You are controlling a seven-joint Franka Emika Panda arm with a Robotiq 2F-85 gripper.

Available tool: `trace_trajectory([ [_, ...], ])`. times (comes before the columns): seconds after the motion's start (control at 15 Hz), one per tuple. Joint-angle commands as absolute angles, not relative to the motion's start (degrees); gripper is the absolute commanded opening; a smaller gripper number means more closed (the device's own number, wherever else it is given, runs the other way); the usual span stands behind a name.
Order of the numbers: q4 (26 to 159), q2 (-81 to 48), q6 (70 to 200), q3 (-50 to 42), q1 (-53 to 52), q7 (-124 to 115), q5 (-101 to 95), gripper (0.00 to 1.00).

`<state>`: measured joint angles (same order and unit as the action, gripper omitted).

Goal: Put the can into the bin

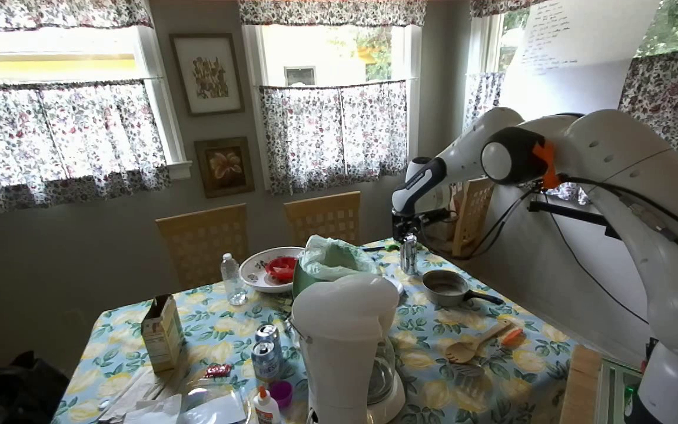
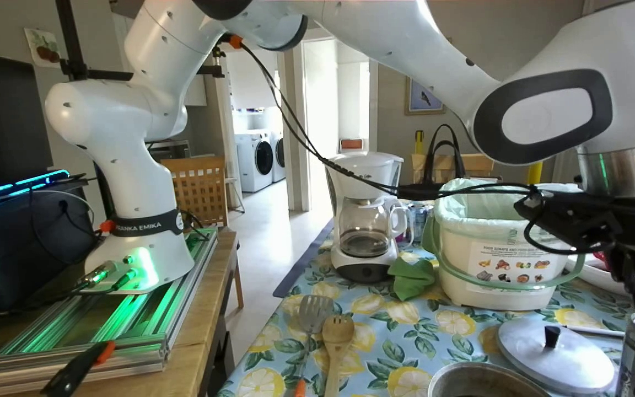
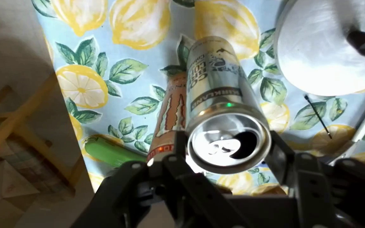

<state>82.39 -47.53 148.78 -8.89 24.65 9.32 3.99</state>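
The arm [image 1: 615, 141] stretches far out over the bench [image 1: 215, 318], toward what an exterior view shows as its far right corner. Its base [image 2: 141, 242] stands on metal rails [image 2: 185, 295] off the bench, beside the near end of that right edge. From there the links climb steeply and bend high up; the forearm [image 2: 383, 44] crosses above the bench and slopes down to a dark-ringed joint [image 2: 546, 116]. Below this joint the wrist points down, with black cables [image 2: 301, 132] looping along the arm.

The claw [image 3: 228, 139] faces the bench and is closed around the silver can [image 3: 220, 95], its black fingers [image 3: 181, 141] touching the wall on opposite sides, close to the rim. The silver can is upright near the far right corner, its opened top toward the wrist camera; whether its bottom rests on the bench I cannot tell. An orange can [image 3: 169, 117], partly hidden, shows just beside it, toward the bench edge seen in the wrist view. A green object [image 3: 112, 152] lies closer to that edge.

The bin [image 2: 499, 264], lined with a pale green bag [image 1: 339, 259], stands by the far edge, apart from the claw. A lid [image 2: 557, 353] lies near the silver can, and a pan [image 1: 445, 287] sits by the right edge.
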Motion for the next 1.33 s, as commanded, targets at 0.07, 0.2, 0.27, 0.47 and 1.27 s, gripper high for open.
trace_trajectory([
  [0.07, 90.39, -37.13, 148.78, -9.13, 24.07, 8.74, 4.03, 0.38],
  [0.2, 93.46, -32.34, 147.72, -8.79, 23.76, 9.60, 3.99, 0.38],
  [0.27, 94.51, -30.45, 147.37, -8.98, 23.35, 9.58, 3.73, 0.38],
  [0.47, 97.75, -25.37, 145.83, -8.59, 22.30, 10.00, 3.98, 0.38],
  [1.27, 110.26, -10.75, 147.85, -0.88, 15.12, 18.00, 10.82, 0.38],
])
